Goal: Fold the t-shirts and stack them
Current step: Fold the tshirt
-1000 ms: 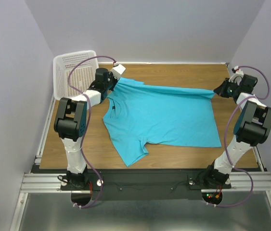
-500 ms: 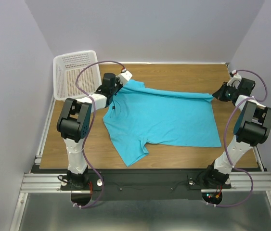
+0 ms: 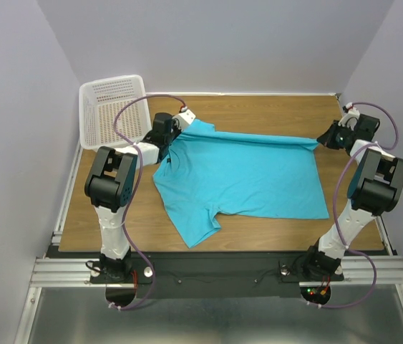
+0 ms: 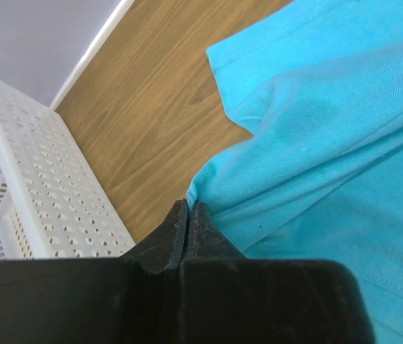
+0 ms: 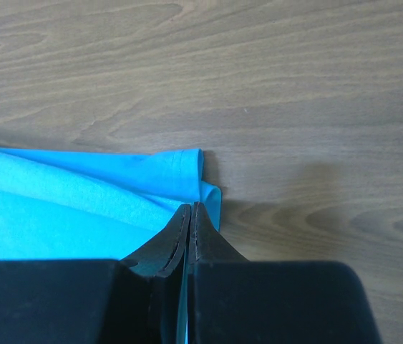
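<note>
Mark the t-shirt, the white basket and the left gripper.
t-shirt point(image 3: 251, 179): top external view, middle of its body.
white basket point(image 3: 115, 104): top external view, its mesh wall.
left gripper point(image 4: 188, 209): left wrist view, between its shut fingertips.

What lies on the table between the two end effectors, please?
The turquoise t-shirt, its far edge running from the left end effector to the right end effector, as the top view shows.

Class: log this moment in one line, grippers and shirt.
left gripper: shut on t-shirt | right gripper: shut on t-shirt | t-shirt: spread on table
</note>
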Action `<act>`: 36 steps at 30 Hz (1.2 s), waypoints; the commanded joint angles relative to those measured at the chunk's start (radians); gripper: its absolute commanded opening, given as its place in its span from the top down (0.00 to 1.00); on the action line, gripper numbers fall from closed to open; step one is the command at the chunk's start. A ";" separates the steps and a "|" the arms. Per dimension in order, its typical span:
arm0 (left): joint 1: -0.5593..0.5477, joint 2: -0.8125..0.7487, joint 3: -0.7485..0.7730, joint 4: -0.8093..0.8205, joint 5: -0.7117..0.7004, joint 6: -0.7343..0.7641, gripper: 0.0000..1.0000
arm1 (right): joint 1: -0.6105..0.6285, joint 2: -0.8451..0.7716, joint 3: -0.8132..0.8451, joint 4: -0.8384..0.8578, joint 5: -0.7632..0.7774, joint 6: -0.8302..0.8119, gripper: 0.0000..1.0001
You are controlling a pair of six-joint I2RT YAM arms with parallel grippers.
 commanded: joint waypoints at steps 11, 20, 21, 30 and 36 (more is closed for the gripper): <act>-0.011 -0.068 -0.027 0.048 -0.052 0.040 1.00 | -0.009 0.018 0.058 0.005 -0.011 -0.013 0.99; -0.024 -0.058 -0.027 0.034 -0.070 0.043 1.00 | -0.009 0.010 0.042 -0.003 -0.008 -0.033 0.99; -0.024 -0.057 -0.027 0.031 -0.074 0.043 1.00 | -0.009 0.008 0.042 -0.003 -0.009 -0.034 0.99; -0.033 -0.041 -0.008 0.011 -0.090 0.041 1.00 | -0.009 0.007 0.039 -0.004 -0.011 -0.045 0.99; -0.036 -0.043 -0.013 0.005 -0.104 0.038 1.00 | -0.011 0.002 0.038 -0.004 -0.011 -0.050 0.99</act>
